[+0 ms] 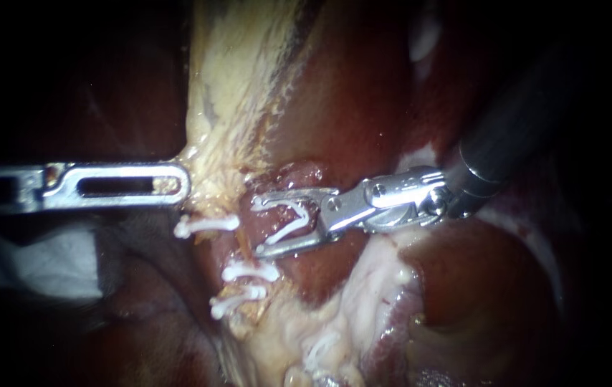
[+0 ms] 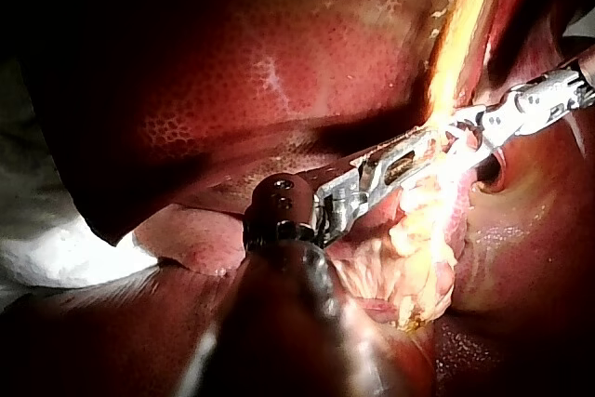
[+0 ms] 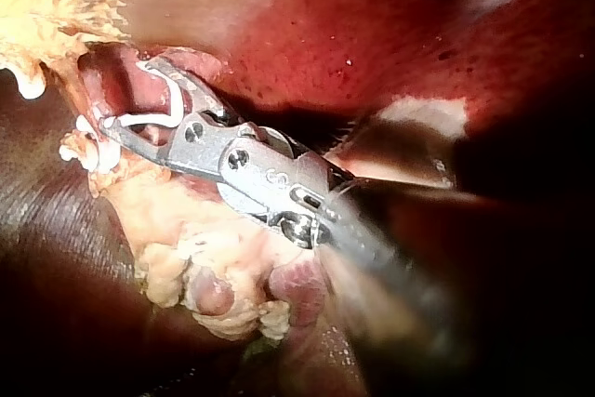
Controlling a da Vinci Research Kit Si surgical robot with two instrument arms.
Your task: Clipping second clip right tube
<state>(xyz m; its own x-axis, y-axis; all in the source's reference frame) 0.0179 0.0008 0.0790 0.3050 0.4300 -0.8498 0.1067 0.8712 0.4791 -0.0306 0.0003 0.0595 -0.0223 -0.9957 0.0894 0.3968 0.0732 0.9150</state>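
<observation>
Jaws of right instrument (image 1: 257,228) are standing wide, bearing an open white clip (image 1: 288,228) to the right of the tube (image 1: 245,222); squeezing is best following full, square seating clear of placed clip (image 1: 250,271).

A surgical bench, shown by bare liver (image 1: 352,100) and white clips (image 1: 250,271).
</observation>
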